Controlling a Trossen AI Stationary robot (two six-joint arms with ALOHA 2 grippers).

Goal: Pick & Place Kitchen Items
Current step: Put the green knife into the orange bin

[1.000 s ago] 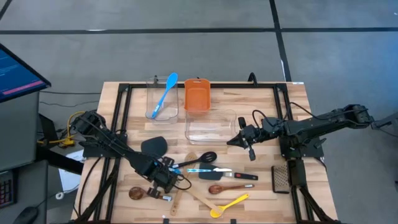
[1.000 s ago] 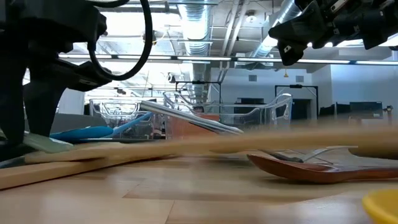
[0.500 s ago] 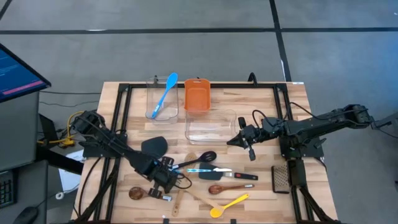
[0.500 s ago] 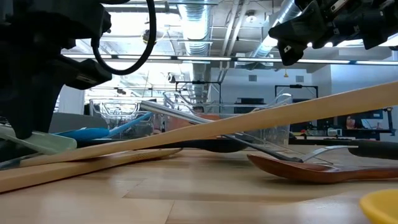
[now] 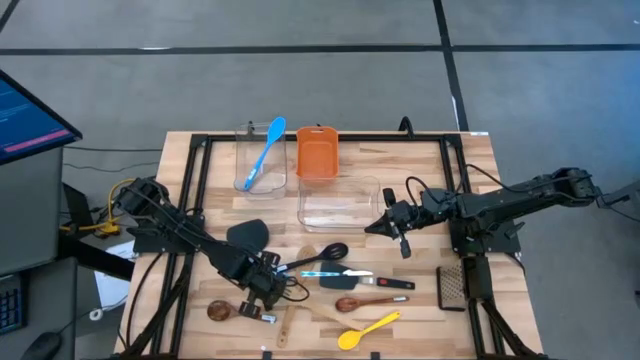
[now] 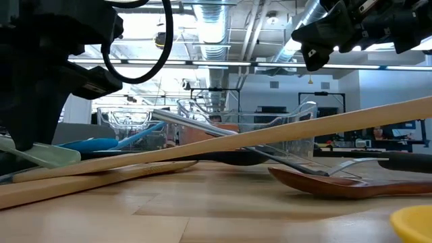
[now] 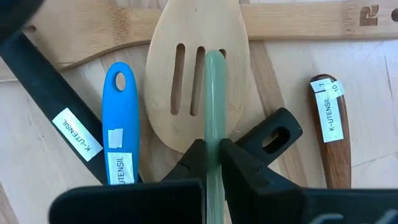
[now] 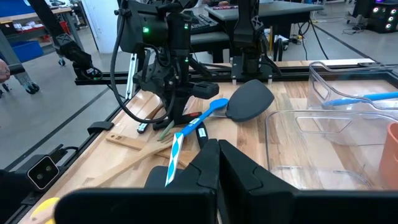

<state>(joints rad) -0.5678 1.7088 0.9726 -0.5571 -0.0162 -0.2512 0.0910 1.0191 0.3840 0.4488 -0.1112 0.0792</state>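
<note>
A workshop with ceiling ducts and strip lights is seen beyond a light wooden table (image 5: 470, 160) framed by black rails. Most of the kitchen items (image 5: 345, 285) are scattered along the table's front half, toward its middle. The left gripper (image 5: 268, 288) is lowered among them near the front edge, its jaws pinched on a pale green utensil handle (image 7: 214, 99) that lies across a slotted wooden spatula (image 7: 186, 68). A blue-handled utensil (image 7: 120, 112) and a black handle (image 7: 50, 102) lie just beside it. A blue spoon (image 5: 264, 152) is stood in a clear tub (image 5: 250, 178) at the back edge, next to an orange bin (image 5: 316, 155). The right gripper (image 5: 400, 228) is held above the table's right half beside a second clear tub (image 5: 340, 205), its jaws pressed together on nothing. A yellow spoon (image 5: 368, 328) lies near the front edge.
</note>
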